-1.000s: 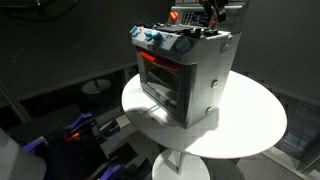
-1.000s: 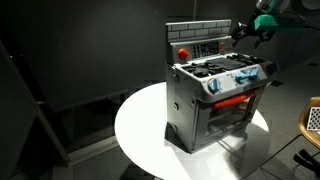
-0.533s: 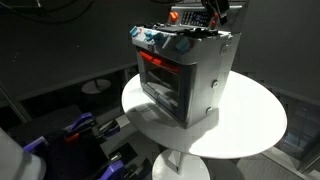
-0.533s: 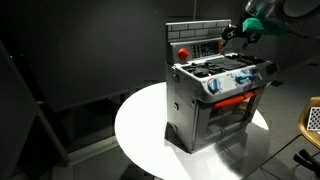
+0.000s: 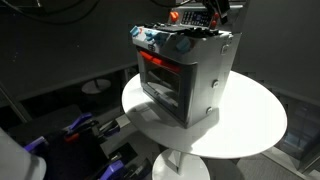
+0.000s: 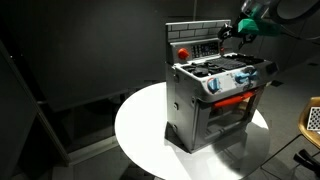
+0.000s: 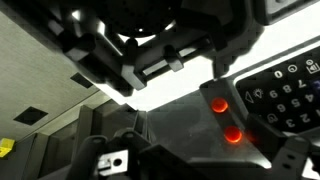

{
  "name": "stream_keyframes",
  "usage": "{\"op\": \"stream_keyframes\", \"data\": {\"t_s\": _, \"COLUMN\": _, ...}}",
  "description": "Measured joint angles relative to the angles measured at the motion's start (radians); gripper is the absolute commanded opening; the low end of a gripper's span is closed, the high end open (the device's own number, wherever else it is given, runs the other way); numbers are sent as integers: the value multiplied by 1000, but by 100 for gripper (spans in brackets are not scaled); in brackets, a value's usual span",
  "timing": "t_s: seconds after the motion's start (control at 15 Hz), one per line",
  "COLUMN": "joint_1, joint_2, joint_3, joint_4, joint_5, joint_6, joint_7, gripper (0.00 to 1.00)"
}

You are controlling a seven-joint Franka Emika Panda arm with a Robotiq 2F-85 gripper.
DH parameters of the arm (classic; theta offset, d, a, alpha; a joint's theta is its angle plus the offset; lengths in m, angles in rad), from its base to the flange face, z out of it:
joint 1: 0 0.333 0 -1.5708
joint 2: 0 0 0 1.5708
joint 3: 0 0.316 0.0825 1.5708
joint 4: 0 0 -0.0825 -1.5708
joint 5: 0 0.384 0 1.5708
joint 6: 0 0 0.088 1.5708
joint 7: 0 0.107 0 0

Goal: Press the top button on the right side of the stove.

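Note:
The silver toy stove [image 5: 185,75] [image 6: 215,95] stands on a round white table [image 5: 250,125]. Blue-and-red knobs line its front, and it has a red-orange oven door handle and a raised back panel [image 6: 195,42]. My gripper [image 6: 229,31] [image 5: 212,12] hovers at the right end of the back panel, just above the cooktop. In the wrist view two glowing red buttons, one [image 7: 217,104] above the other [image 7: 233,135], sit on a grey strip beside a dark keypad [image 7: 285,90]. My gripper [image 7: 198,150] is close in front of them, its fingers apart at the lower corners.
The table rim [image 6: 140,150] rings the stove with bare white surface on every side. The surroundings are dark. Blue and black equipment [image 5: 85,135] lies low beside the table, and a pale object [image 6: 312,118] sits at the picture's edge.
My gripper has moved in from the side toward the right end of the stove's back panel. The stove has not moved.

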Motion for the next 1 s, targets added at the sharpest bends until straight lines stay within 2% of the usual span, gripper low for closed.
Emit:
{"op": "stream_keyframes", "data": {"t_s": 0.53, "joint_1": 21, "joint_2": 0, "joint_3": -18, "joint_4": 2, "joint_5": 29, "joint_6": -14, "joint_7": -3, "gripper": 100}}
{"op": "stream_keyframes", "data": {"t_s": 1.0, "joint_1": 30, "joint_2": -37, "joint_3": -21, "joint_4": 3, "joint_5": 97, "joint_6": -134, "joint_7": -19, "gripper": 100}}
